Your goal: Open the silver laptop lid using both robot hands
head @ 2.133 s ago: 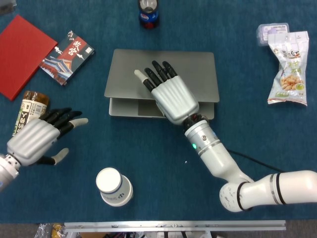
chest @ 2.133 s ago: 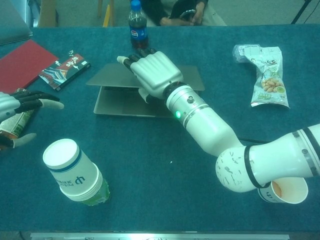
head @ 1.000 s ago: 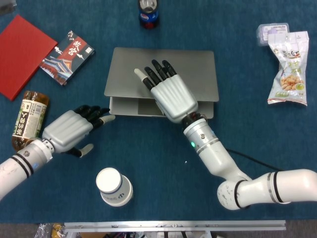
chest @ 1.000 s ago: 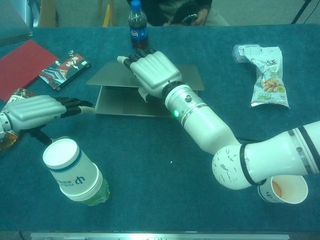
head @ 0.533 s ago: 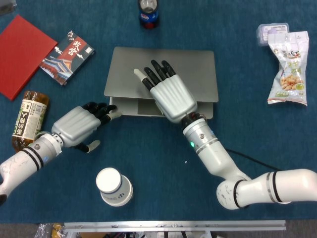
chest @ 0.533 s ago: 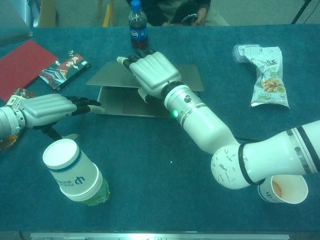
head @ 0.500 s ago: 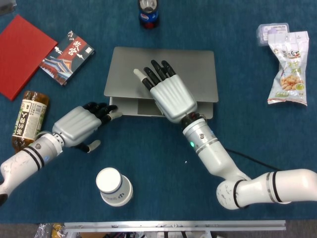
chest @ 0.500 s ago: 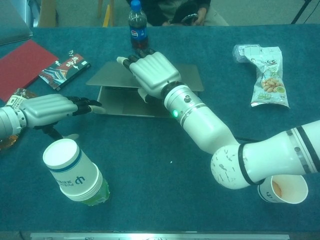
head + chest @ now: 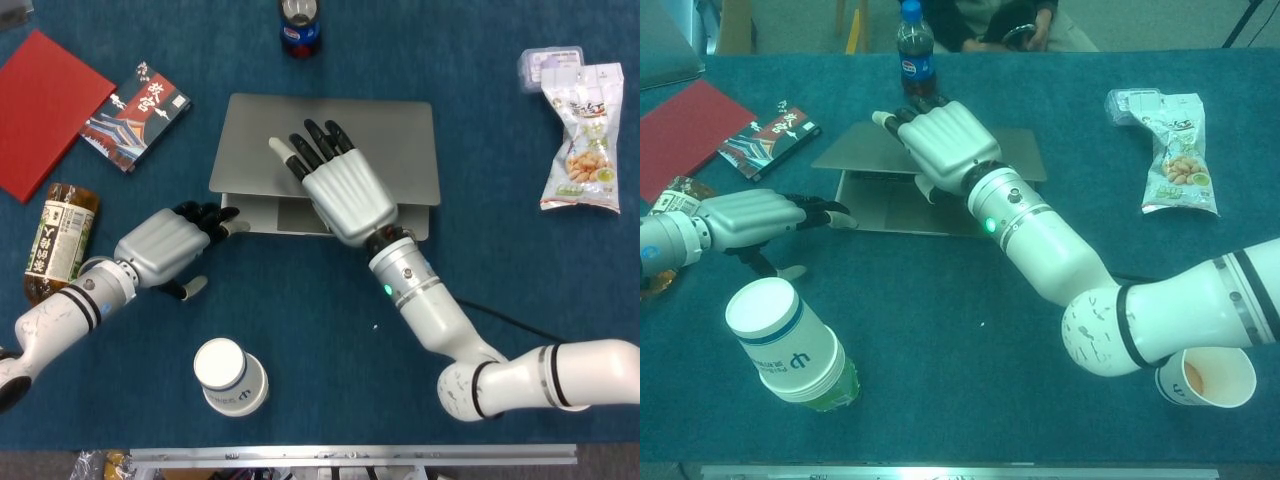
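The silver laptop lies in the middle of the table, its lid (image 9: 400, 140) (image 9: 855, 150) lifted a little off the base (image 9: 262, 214) (image 9: 880, 215). My right hand (image 9: 345, 195) (image 9: 945, 145) lies on top of the lid with dark fingers spread forward. Its thumb hooks under the lid's front edge, so it grips the lid. My left hand (image 9: 165, 245) (image 9: 755, 218) reaches in from the left with fingers stretched out. Those fingertips touch the base's front left corner and hold nothing.
A paper cup (image 9: 230, 375) (image 9: 790, 345) stands near the front, below my left arm. A drink bottle (image 9: 58, 240), a red book (image 9: 40, 110) and a printed box (image 9: 135, 102) lie left. A cola bottle (image 9: 299, 25) stands behind the laptop. Snack bags (image 9: 582, 135) lie right.
My left hand has travelled right from beside the drink bottle to the laptop's front left corner. The right hand has stayed on the lid, which is still slightly raised.
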Robot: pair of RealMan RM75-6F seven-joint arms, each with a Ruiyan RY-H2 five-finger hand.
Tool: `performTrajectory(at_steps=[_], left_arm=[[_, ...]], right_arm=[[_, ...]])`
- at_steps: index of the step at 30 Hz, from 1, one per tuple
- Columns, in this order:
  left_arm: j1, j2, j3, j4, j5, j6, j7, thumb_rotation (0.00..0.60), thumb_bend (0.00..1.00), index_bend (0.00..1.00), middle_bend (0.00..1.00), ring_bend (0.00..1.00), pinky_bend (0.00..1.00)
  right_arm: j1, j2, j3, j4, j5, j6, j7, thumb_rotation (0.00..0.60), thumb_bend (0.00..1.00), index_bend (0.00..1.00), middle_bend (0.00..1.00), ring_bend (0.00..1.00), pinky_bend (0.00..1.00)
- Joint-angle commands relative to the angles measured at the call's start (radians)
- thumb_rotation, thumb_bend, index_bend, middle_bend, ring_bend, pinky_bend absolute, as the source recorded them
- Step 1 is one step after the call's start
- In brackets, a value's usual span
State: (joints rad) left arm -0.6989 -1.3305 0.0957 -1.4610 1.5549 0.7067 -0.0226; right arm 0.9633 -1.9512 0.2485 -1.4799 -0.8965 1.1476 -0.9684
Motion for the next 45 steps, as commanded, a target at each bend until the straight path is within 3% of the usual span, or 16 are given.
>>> performTrajectory(at_steps=[1,21,45], left_arm=[[-0.001,-0.002,0.003,0.001,-0.002,0.001,0.002,0.505,0.42,0.05,0.0,0.0,0.08],[-0.007,-0.011,0.02,0.009,-0.016,0.008,0.007,0.501,0.42,0.05,0.0,0.0,0.08],[-0.012,-0.002,0.028,0.001,-0.031,0.012,0.016,0.501,0.42,0.05,0.0,0.0,0.08]], right_arm=[[0.0,0.004,0.004,-0.003,-0.001,0.003,0.001,0.6,0.44,0.09,0.15,0.01,0.12],[0.003,0.026,0.019,0.006,0.015,0.015,-0.002,0.6,0.47,0.09,0.15,0.01,0.12],[0.02,0.131,0.106,0.0,0.035,0.048,0.012,0.6,0.46,0.09,0.15,0.01,0.12]])
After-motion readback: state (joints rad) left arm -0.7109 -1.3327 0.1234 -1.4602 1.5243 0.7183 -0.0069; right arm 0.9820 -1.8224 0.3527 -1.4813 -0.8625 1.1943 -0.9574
